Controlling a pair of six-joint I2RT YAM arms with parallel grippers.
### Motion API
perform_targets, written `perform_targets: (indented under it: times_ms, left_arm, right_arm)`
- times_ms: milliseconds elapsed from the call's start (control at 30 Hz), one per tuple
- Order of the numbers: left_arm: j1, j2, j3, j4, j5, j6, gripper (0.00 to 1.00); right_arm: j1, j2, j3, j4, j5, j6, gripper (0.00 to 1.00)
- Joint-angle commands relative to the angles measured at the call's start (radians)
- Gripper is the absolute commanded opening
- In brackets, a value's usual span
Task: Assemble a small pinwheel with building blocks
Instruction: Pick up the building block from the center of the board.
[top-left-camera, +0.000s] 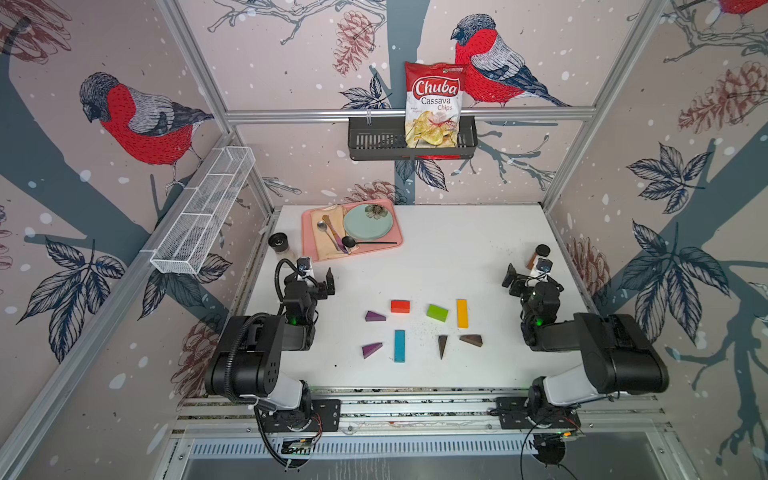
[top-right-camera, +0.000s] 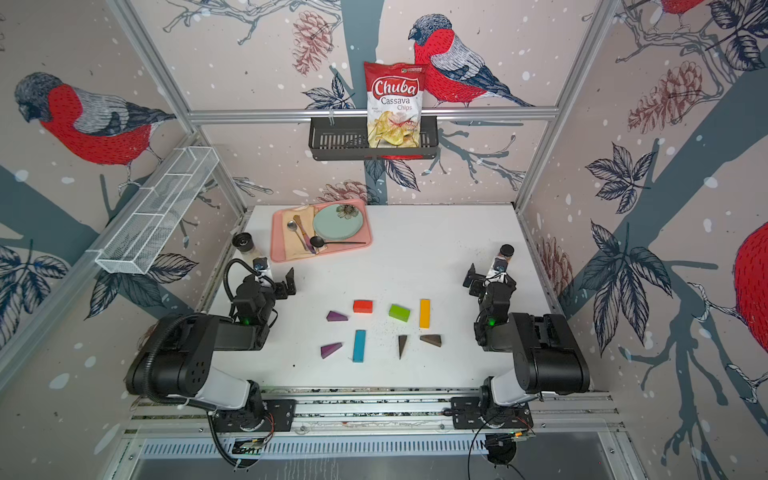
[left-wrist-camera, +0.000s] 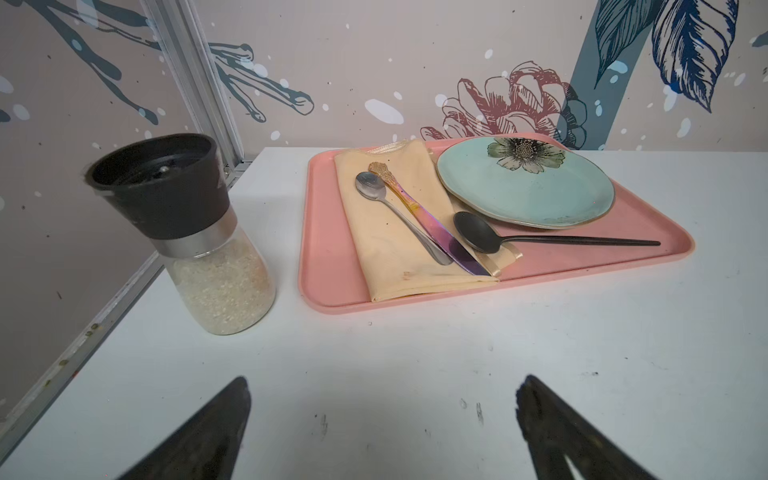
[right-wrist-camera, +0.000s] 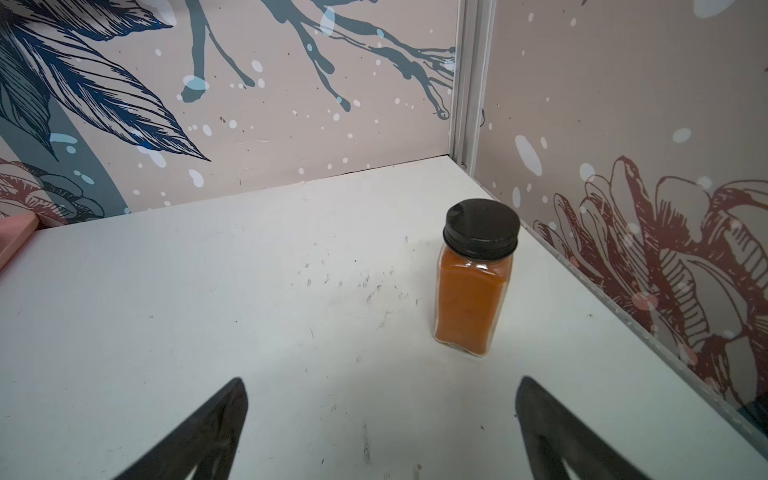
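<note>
Left claw: spread, empty, aimed at the back wall.
Blocks lay loose and unjoined on the worktop, between the arms and closer to their bases than either claw. Purple wedges and blue bar, laid front-to-back, sat nearer the left arm. Red block and green block sat central. Brown wedges and yellow bar, also front-to-back, sat nearer the right arm.
Right claw: spread, empty.
Chip bag read "Chuba Cassava Chips".

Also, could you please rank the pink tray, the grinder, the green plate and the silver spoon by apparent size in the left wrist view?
1. pink tray
2 and 3. grinder and green plate: unranked; the grinder fills more of the picture but stands nearer the camera.
4. silver spoon
</note>
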Motion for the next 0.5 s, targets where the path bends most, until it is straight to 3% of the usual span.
perform_targets:
  times_ms: [0, 467]
  left_arm:
    - [0.001, 0.000, 0.002, 0.056, -0.003, -0.001, 0.99]
    - [0.018, 0.000, 0.005, 0.054, 0.029, -0.009, 0.99]
  right_arm:
    - [0.000, -0.001, 0.006, 0.038, -0.010, -0.001, 1.00]
    - [0.001, -0.001, 0.007, 0.039, -0.012, -0.001, 0.99]
